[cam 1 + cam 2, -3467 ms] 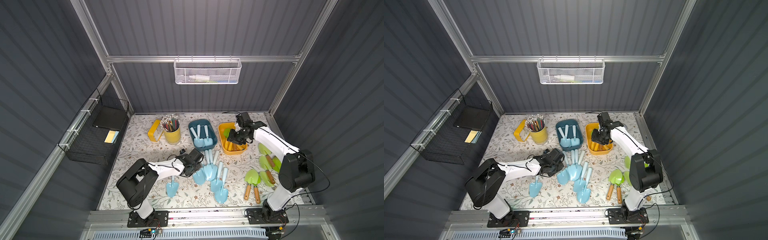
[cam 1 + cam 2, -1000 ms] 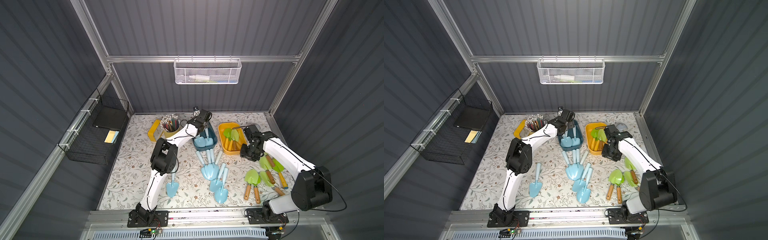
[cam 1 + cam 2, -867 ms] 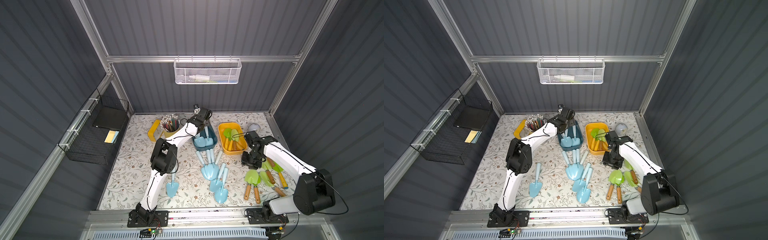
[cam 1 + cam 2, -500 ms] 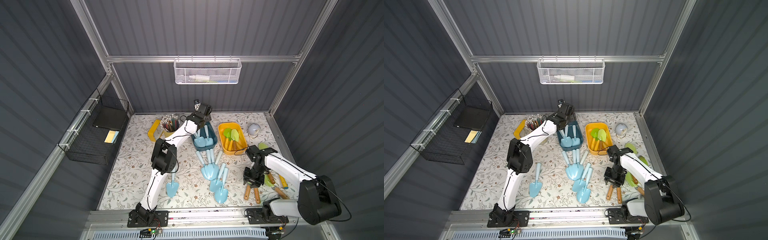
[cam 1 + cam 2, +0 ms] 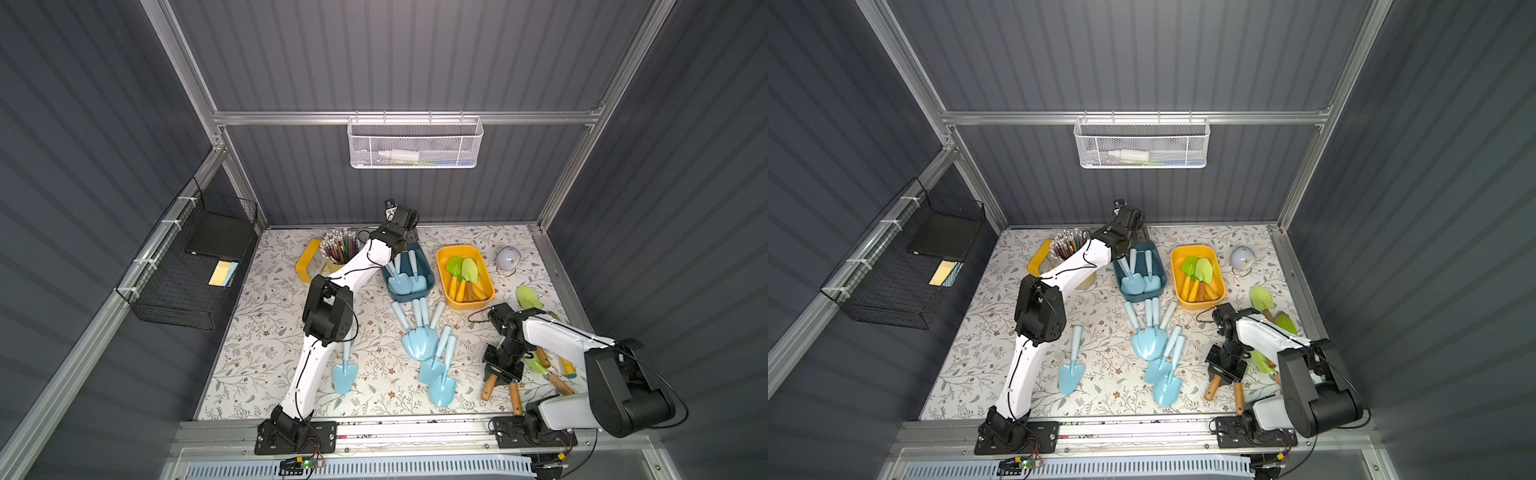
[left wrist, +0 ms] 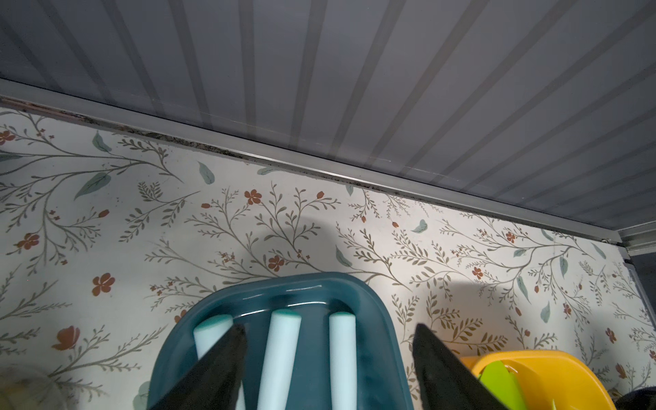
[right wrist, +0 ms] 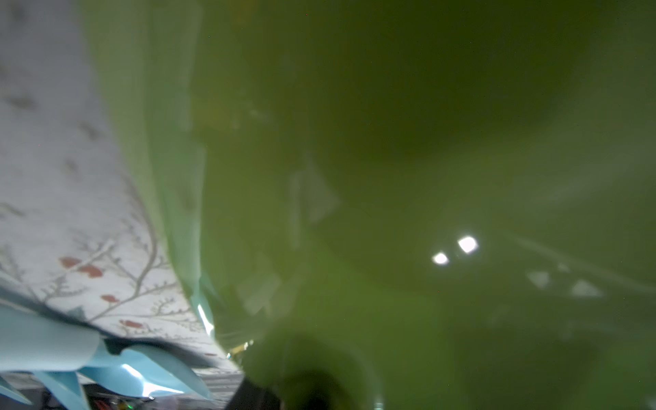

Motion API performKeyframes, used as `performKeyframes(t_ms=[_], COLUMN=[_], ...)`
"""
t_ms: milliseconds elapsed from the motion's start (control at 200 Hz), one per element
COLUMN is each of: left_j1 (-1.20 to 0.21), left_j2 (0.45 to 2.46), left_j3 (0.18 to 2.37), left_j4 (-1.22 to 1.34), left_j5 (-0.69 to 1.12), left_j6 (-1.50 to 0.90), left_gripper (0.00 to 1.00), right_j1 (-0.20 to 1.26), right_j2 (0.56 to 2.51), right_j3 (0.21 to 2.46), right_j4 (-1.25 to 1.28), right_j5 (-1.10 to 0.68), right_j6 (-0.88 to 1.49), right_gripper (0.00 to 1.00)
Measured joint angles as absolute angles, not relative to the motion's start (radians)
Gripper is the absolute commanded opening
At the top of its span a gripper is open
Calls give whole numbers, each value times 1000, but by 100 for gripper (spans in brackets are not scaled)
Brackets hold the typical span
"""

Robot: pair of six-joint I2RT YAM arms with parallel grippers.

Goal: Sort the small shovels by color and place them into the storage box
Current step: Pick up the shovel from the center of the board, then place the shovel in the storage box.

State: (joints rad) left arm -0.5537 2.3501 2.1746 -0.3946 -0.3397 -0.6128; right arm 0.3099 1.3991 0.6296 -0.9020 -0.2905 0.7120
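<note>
1. left claw (image 6: 329, 330) is spread wide with nothing between its fingers (image 6: 220, 365). it hovers over the back end of the teal plastic storage box (image 5: 409, 297).
2. three pale-blue plastic shovels (image 5: 402, 283) lie in the teal box, blades toward the front, handle ends toward the back wall. the handle ends show under the claw in the left wrist view.
3. right claw (image 5: 502, 369) is pressed together low on the floral-print desk (image 5: 266, 332), pinching a lime-green-bladed shovel (image 7: 390, 159). its blurred blade fills the right wrist view.
4. two brown wooden handles (image 5: 489, 386) poke out from under the right claw toward the front edge. can't tell which one belongs to the pinched shovel.
5. yellow plastic storage box (image 5: 469, 305) sits just beside the teal box on the right-arm side. it holds green-bladed shovels, blades toward the back, orange and brown handles toward the front.
6. a bunch of loose pale-blue shovels (image 5: 419, 343) lies fanned on the desk in front of the teal box, blades overlapping. a single pale-blue shovel (image 5: 344, 376) lies near the left arm, well apart from the bunch.
7. more loose green shovels lie by the right arm, one green blade (image 5: 528, 296) near the desk's right edge. others are partly hidden under the arm.
8. yellow mug of coloured pencils (image 5: 338, 249) stands at the back, on the left-arm side of the teal box.
</note>
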Motion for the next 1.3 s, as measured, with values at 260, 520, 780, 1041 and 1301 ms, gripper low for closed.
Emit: performKeyframes(t_ms=[260, 520, 780, 1041, 1301], left_j1=[-553, -553, -553, -553, -553], left_j2=[2350, 2350, 2320, 2285, 2206], left_j3=[2138, 2112, 1978, 1872, 1790], left_j4=[-379, -360, -331, -319, -305], left_j5=[-313, -297, -278, -269, -271], left_j6=[-617, -632, -666, -702, -739], left_gripper=[76, 76, 77, 78, 79], right_j1=[312, 312, 313, 340, 390], right_j2=[1393, 1401, 1704, 1975, 2073], right_j3=[773, 1123, 1565, 1692, 1700], right_j4=[-957, -1025, -994, -953, -941], right_j5=[-167, 22, 87, 50, 18], right_j6=[728, 712, 553, 450, 406], right_gripper=[5, 4, 5, 6, 11])
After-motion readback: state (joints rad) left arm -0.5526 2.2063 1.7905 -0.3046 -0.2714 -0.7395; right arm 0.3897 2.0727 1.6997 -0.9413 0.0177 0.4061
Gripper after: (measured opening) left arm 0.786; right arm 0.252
